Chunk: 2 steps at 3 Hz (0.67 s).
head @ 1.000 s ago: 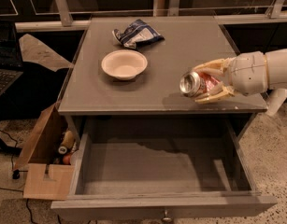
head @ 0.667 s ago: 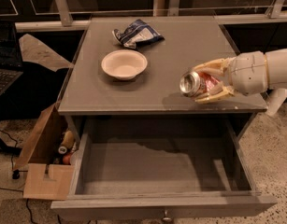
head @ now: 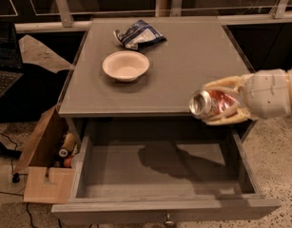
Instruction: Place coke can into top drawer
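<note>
While the can (head: 220, 102) lies clamped lengthwise in my gripper (head: 209, 103), I hang at the right of the frame, right at the front edge of the tabletop (head: 193, 56), about where it gives way to the open drawer (head: 164, 207). My fingers (head: 224, 83) are closed on the can's red side, one above and one below, so it sits inside my jaws rather than off to either side. Its long axis runs roughly level, left to right across the frame, and one silver end points left and a little toward the camera. What the coming move turns on, as I judge it, is that the drawer floor lies below and toward the lower left of where I am, so the can needs to travel forward and down past the lip before I let go. How high I hang above that floor I cannot tell. The drawer stands pulled well out, its knob (head: 169, 218) at the bottom edge of the frame, and its grey floor shows nothing in it but shadow. On the tabletop, well apart from me, the white bowl (head: 125, 65) looks to hold nothing, with the bag (head: 138, 33) just behind it. At lower left the box (head: 41, 182) holds a few small things that I cannot make out.
</note>
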Available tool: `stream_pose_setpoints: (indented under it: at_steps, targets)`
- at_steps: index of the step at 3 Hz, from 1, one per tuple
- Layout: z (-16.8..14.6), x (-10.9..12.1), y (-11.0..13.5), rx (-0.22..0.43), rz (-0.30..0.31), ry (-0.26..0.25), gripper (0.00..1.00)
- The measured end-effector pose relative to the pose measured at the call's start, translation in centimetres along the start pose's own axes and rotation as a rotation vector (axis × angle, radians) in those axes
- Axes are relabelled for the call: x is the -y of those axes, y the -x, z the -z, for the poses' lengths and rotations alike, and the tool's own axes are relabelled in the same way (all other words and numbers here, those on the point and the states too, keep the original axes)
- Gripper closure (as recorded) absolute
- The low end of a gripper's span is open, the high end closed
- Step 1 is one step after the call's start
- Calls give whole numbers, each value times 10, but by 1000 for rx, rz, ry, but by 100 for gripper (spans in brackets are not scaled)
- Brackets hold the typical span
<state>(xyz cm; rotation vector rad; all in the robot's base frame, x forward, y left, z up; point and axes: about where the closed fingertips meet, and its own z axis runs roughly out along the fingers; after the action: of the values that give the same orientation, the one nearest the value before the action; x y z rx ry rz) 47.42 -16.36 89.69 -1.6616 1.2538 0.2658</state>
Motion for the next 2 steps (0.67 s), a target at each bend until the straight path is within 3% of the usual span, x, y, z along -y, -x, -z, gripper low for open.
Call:
stream_pose_setpoints:
  at_steps: [1,2]
  targets:
    - [22,-31,7,-35,-22,-38,100]
    - [28,-50,-8,-70,-36,-50,100]
